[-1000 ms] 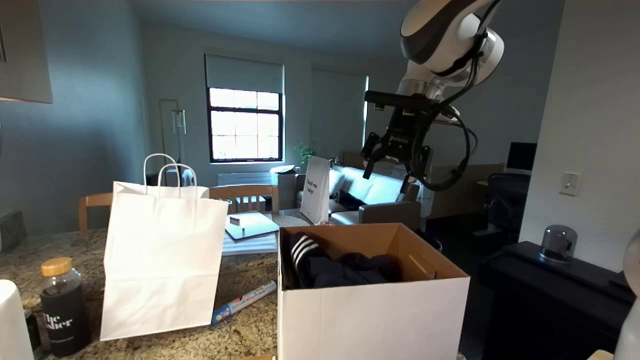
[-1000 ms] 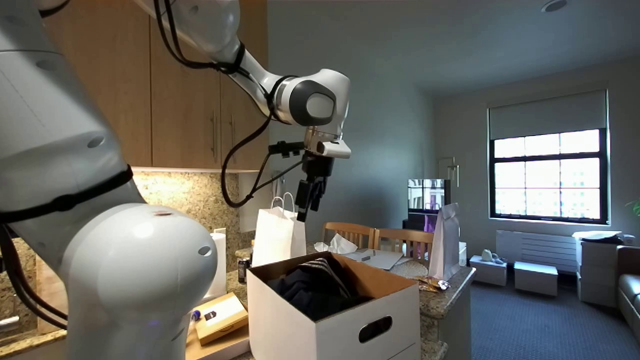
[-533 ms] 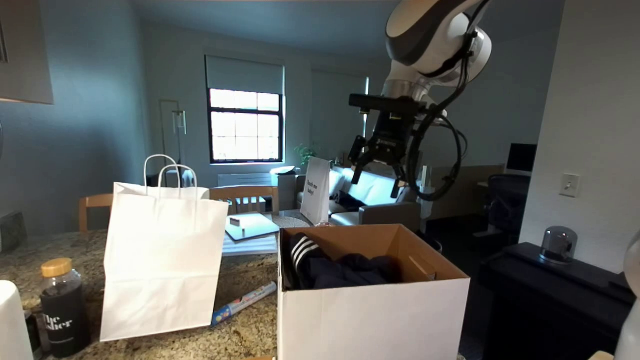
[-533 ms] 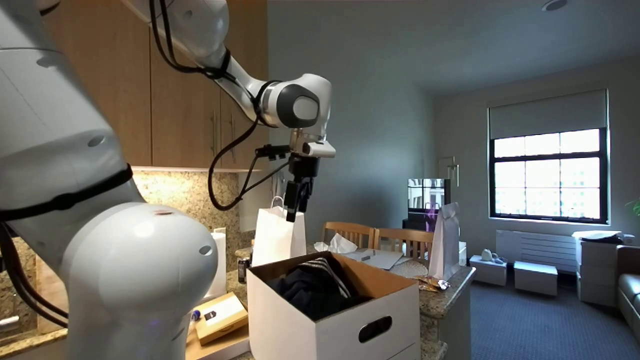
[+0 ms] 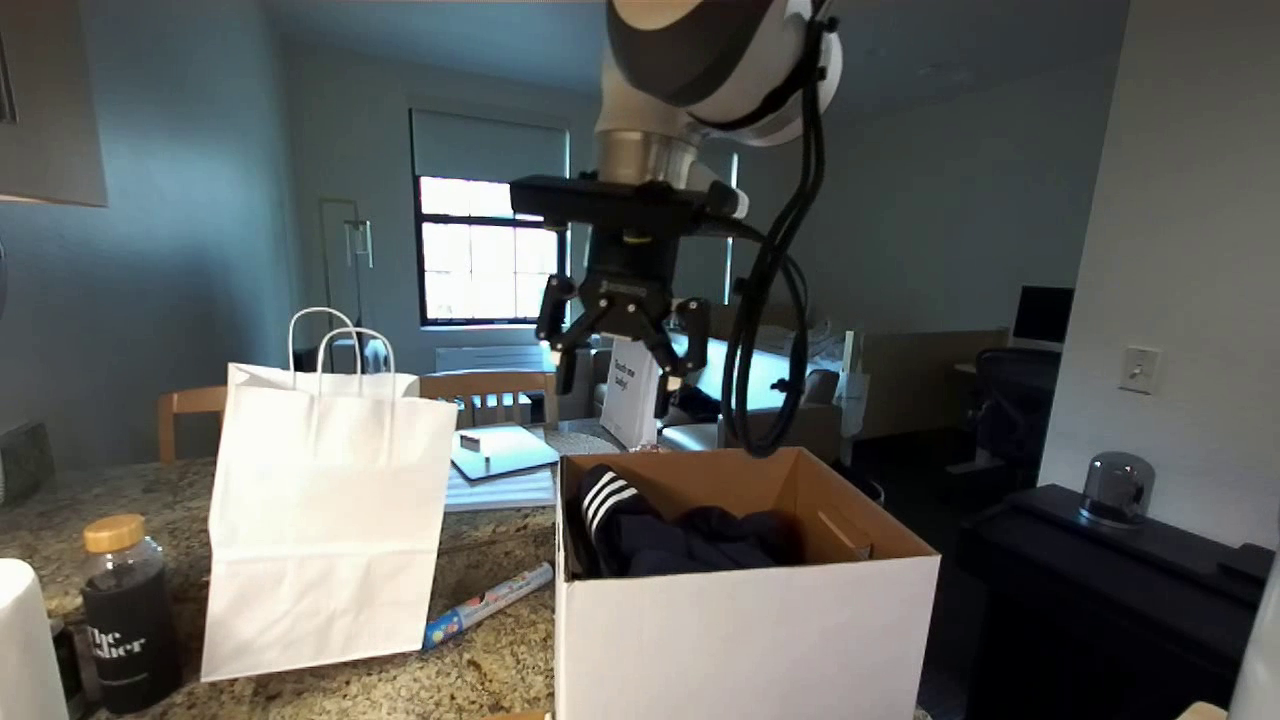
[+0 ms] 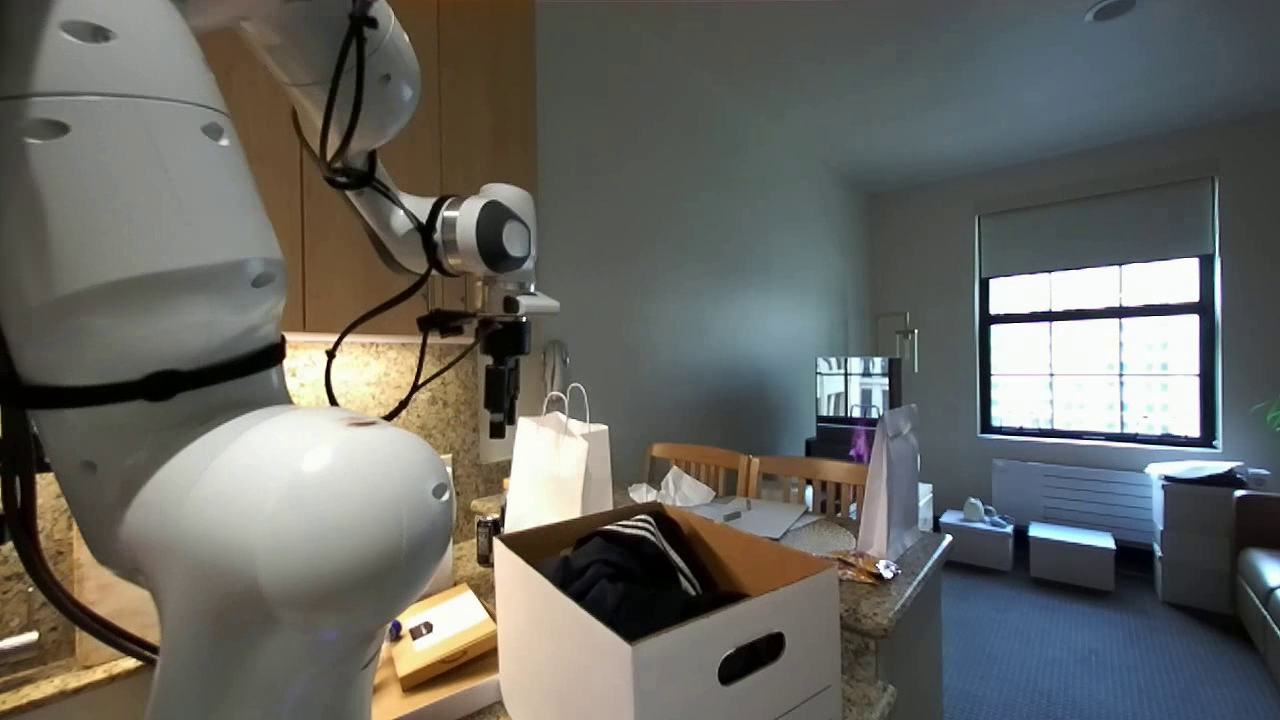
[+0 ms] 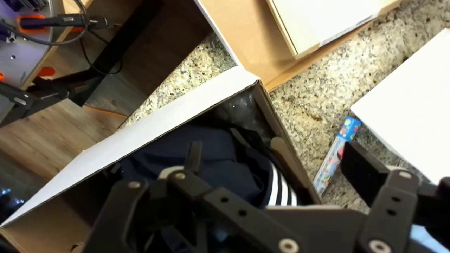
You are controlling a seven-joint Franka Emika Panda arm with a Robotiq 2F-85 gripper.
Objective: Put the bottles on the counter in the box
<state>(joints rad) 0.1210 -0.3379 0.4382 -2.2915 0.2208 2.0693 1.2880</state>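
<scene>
Note capped bottle (image 5: 127,620) at left in an exterior view, standing on counter (image 5: 505,660); next, white paper bag (image 5: 330,540); then gripper (image 5: 614,396) with fingers spread apart, positioned higher than box (image 5: 745,640), centred farther right and containing dark striped fabric (image 5: 690,540).
</scene>
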